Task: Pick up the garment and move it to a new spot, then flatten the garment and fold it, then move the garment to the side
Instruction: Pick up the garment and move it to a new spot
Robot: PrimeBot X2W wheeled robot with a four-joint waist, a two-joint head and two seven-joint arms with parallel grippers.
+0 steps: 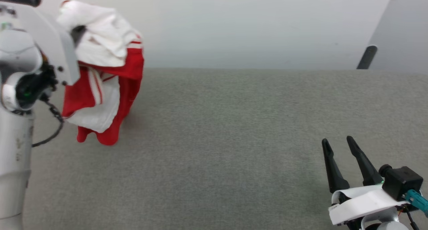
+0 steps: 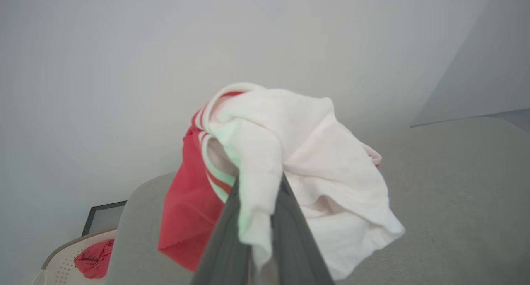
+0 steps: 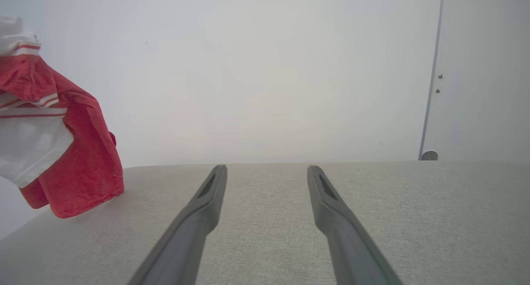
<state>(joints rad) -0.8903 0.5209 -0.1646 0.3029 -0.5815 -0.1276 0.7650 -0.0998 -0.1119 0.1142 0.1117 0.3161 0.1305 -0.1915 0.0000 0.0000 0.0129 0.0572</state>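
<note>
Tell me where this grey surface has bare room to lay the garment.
Bare: the grey surface between the hanging garment, left, and the open right pincer, lower right. Crowded: far left, where the left pincer grips the garment.

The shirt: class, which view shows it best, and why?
Head view: nearly all the shirt hangs bunched from the left gripper. Left wrist view shows white cloth pinched between the fingers; right wrist view shows part, cut off at its left edge.

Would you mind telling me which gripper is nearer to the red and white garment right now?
Left. The left gripper is shut on the garment, on its white fabric, holding it up; the right gripper is open and empty, well off to its right over the grey surface.
</note>
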